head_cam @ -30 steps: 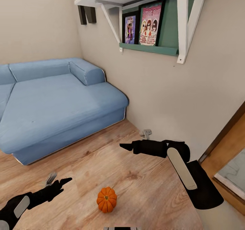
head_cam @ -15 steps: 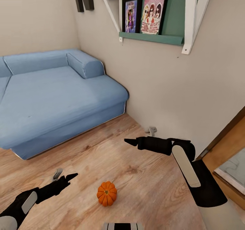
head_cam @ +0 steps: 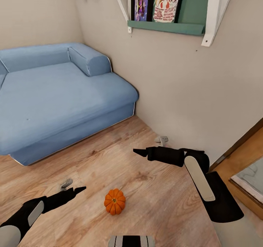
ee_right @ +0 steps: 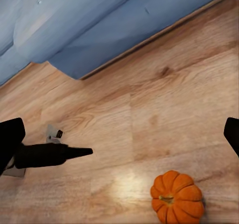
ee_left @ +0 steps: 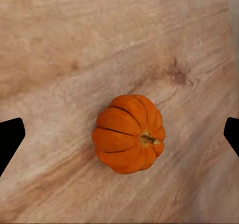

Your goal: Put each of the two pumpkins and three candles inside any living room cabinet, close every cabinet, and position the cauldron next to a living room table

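One pumpkin (head_cam: 114, 201) sits on the wooden floor (head_cam: 153, 188), apart from both our grippers. Our left gripper (head_cam: 75, 191) hangs above it, jaws spread wide; our right gripper (head_cam: 140, 152) is also wide open. In the left wrist view its stem (ee_left: 148, 140) tilts sideways.

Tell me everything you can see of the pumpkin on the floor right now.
The pumpkin is small, bright orange and ribbed, with a short stem, and looks smooth. It rests on the wooden floor, upright with its stem on top. Nothing grips it: the left end effector sits beside it, apart, fingers spread, with the pumpkin centred in the left wrist view.
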